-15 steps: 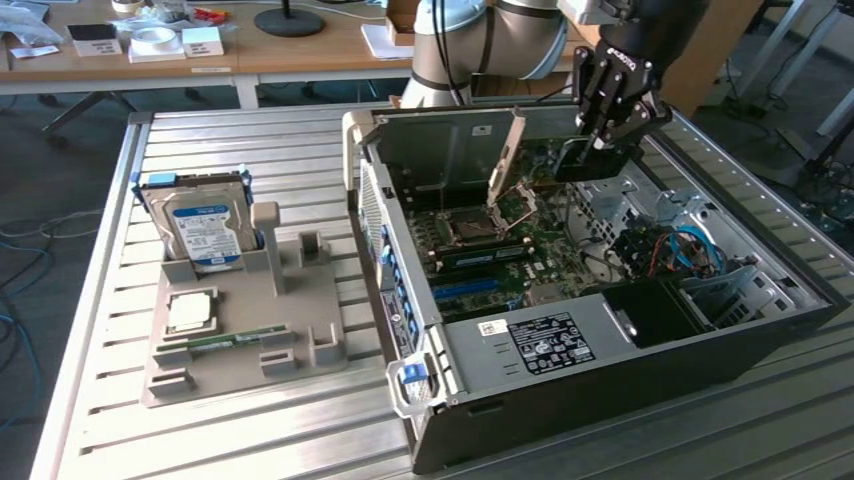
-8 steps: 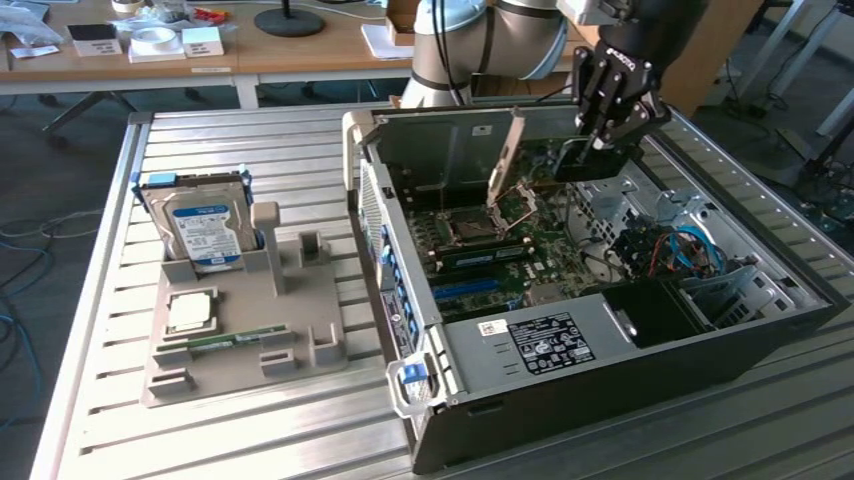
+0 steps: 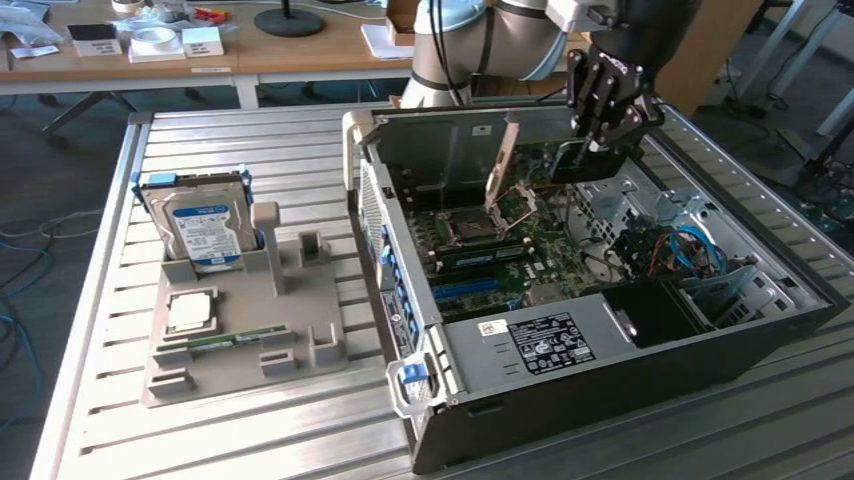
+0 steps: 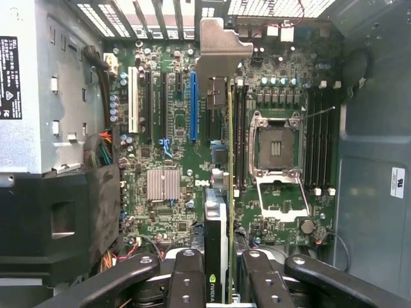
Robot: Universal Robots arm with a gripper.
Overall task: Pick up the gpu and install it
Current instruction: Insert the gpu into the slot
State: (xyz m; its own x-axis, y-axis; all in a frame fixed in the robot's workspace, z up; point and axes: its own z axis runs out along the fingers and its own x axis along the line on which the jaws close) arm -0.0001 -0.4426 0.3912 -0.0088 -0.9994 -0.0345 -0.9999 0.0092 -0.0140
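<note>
Gripper (image 3: 603, 136) is clamped on the gpu (image 3: 585, 165), fingers on either side of the card, which hangs edge-down inside the open PC case (image 3: 747, 330), near the case's rear wall. The case lies on its side on the slatted metal surface (image 3: 267, 150), toward the exterior view's right edge. In the wrist view the gripper (image 4: 225, 289) has dark fingers (image 4: 186, 282) flanking the gpu (image 4: 217, 237), seen edge-on w/ its thin board edge and silver bracket pointing at the mobo (image 4: 167, 128). There the card lines up btw the blue slot (image 4: 193, 106) and the CPU socket (image 4: 276, 147), next to the blue slot. Can't tell if its lower edge touches the board. Near the surface's exterior-view-left edge, well apart from the case, sits a grey holder (image 3: 300, 350) w/ a hard drive (image 3: 200, 225) standing upright at its far end, a CPU chip (image 3: 191, 310) lying flat, and a memory stick (image 3: 234, 338) just beside the chip.
</note>
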